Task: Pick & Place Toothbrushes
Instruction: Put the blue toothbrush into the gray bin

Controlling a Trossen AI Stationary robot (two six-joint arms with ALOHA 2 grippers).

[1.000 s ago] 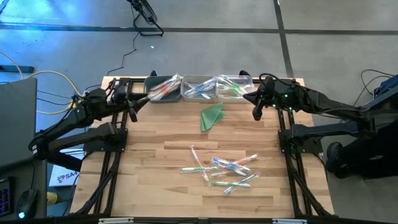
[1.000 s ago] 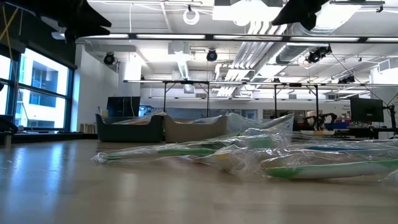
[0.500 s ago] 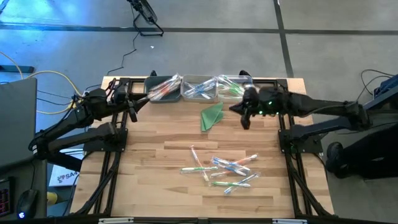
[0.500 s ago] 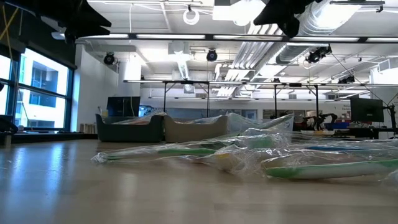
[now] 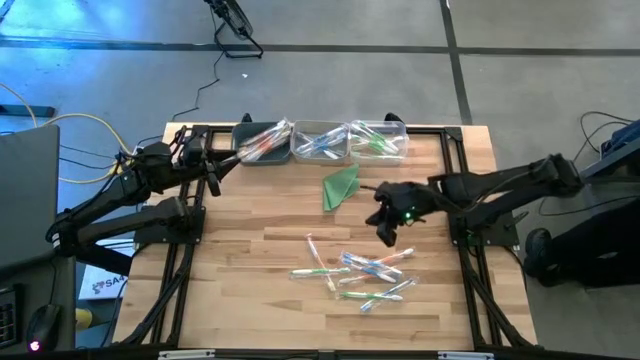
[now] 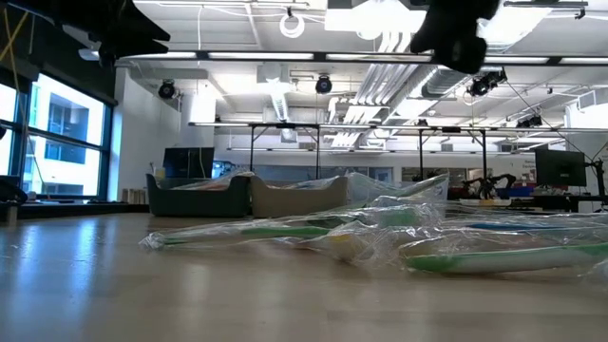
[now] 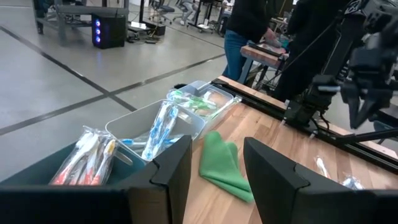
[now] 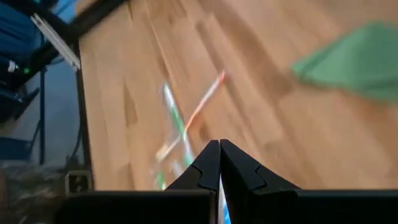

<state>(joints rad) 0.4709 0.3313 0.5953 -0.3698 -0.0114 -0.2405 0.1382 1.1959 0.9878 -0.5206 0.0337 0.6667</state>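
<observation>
Right gripper (image 5: 386, 236) hangs over the wooden table (image 5: 250, 260), just above the loose toothbrushes (image 5: 360, 275)

Its two dark fingers (image 8: 208, 163) are pressed together on nothing; in its wrist view the toothbrushes show only as blurred streaks of white, green and orange on the wood grain; in the low view they lie in crinkled clear wrappers, and the arms are cut off at the top edge; more toothbrushes fill three bins (image 5: 320, 142) at the far edge, one dark, one grey, one clear plastic; a folded green cloth (image 5: 340, 186) lies flat between bins and pile; the left gripper (image 5: 212, 176) waits by the far left corner, fingers (image 7: 177, 171) apart and empty; a person (image 7: 249, 25) beyond the table is cut off at the frame.
</observation>
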